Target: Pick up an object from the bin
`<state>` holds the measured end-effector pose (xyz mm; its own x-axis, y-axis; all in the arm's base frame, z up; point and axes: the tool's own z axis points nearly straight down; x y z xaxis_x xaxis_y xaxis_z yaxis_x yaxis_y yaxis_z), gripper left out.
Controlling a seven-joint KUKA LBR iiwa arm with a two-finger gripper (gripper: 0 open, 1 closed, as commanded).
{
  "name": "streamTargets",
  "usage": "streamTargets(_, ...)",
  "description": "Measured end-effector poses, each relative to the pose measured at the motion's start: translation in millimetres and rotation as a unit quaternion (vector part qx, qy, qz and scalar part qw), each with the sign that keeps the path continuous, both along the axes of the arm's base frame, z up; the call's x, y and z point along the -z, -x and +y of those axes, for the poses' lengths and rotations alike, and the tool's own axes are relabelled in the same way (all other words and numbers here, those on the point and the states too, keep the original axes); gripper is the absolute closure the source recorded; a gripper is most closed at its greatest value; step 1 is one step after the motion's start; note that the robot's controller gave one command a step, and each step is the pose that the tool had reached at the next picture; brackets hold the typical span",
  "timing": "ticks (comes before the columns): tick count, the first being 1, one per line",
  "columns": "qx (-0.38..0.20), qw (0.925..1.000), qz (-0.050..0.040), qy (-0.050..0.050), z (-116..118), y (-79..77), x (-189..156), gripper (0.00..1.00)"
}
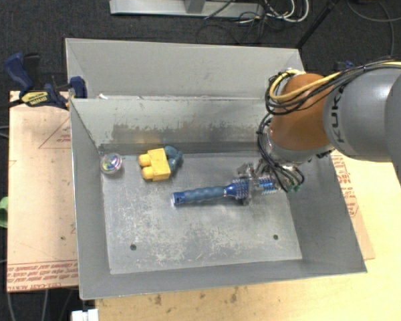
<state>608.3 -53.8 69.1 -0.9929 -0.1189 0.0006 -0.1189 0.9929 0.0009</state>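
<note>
STEP: claw [262, 184] sits low at the bristly right end of the blue brush [200, 194], lying mid-floor in the bin [187, 246] | CLAW: open or closed, can't tell from here | DO IT WELL: it should straddle the brush's narrow neck squarely, close firmly, lift straight up | NEIGHBOURS: yellow block [154, 164] and shiny ball [111, 163] well apart, far left

Blue brush [200, 195] rt end under gripper [266, 183]

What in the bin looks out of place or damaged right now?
Nothing stands out. The blue brush lies flat mid-bin, its head at the gripper; the yellow block and shiny ball sit near the back wall.
</note>
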Motion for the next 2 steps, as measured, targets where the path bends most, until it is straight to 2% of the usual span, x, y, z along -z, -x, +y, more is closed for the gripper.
streamTargets(1,-0.003,1.0000,-0.0050,0.001,2.2,27.2,-126.0,1.00)
streamTargets(2,-0.188,0.9822,-0.0030,0.002,-89.2,25.0,-181.9,1.00)
